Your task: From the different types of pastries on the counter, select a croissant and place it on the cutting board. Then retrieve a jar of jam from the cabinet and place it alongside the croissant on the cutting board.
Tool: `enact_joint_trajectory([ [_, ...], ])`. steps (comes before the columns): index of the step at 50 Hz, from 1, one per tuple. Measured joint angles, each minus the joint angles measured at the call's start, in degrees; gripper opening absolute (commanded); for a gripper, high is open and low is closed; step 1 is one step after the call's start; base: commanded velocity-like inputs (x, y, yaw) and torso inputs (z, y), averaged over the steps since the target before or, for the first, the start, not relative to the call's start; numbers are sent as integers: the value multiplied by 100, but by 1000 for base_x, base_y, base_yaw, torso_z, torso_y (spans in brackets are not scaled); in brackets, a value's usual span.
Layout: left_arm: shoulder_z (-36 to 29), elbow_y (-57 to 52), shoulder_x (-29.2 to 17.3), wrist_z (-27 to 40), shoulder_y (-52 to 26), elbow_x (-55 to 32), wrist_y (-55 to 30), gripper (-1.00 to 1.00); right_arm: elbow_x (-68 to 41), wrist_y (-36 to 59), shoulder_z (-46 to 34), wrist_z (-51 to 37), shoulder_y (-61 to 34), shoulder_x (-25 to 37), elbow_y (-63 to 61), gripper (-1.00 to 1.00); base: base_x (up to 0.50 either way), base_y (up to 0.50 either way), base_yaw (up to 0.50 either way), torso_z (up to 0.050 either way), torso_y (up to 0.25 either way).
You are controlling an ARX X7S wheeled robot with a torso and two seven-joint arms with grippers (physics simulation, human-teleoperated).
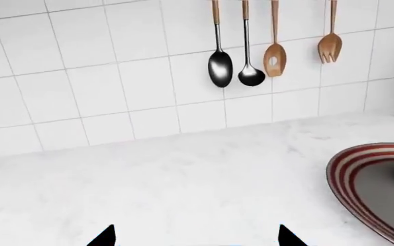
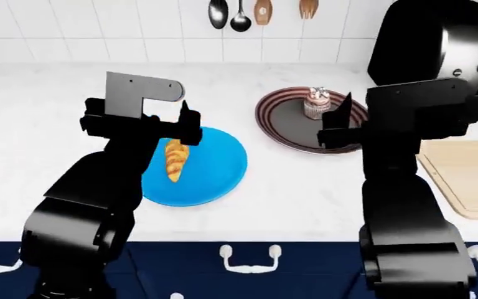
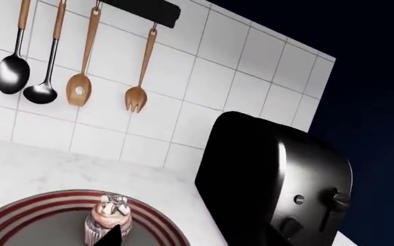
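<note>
The golden croissant (image 2: 175,159) lies on a round blue plate (image 2: 218,169) on the white marble counter (image 2: 305,187). My left gripper (image 2: 182,119) hovers just above the plate's far left edge; in the left wrist view its fingertips (image 1: 105,237) stand wide apart with nothing between them. My right gripper (image 2: 343,117) is open and empty over the near right rim of the striped tray (image 2: 276,121), close to the pink-frosted cupcake (image 2: 317,103), which also shows in the right wrist view (image 3: 106,220). The pale cutting board (image 2: 465,175) lies at the right edge. The jam jar is out of view.
A black toaster (image 2: 422,37) stands at the back right, beside the tray (image 3: 39,215). Spoons and wooden utensils (image 2: 241,14) hang on the white tiled wall. Navy drawers with white handles (image 2: 249,255) run below the counter's front edge.
</note>
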State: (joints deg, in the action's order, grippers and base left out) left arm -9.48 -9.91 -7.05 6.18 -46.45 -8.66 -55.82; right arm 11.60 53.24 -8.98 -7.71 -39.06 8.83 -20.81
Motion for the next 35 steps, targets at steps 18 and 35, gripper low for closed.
enact_joint_trajectory([
  [18, -316, 69, 97, -10, -558, -202, -1393, 100, 50, 635, 138, -72, -405, 10, -22, 100, 222, 96, 0, 0, 1],
  [35, 35, -548, 264, 684, -248, -1370, -2984, 100, -13, 865, 441, -171, -403, 11, 106, 100, 0, 0, 0, 0, 0],
])
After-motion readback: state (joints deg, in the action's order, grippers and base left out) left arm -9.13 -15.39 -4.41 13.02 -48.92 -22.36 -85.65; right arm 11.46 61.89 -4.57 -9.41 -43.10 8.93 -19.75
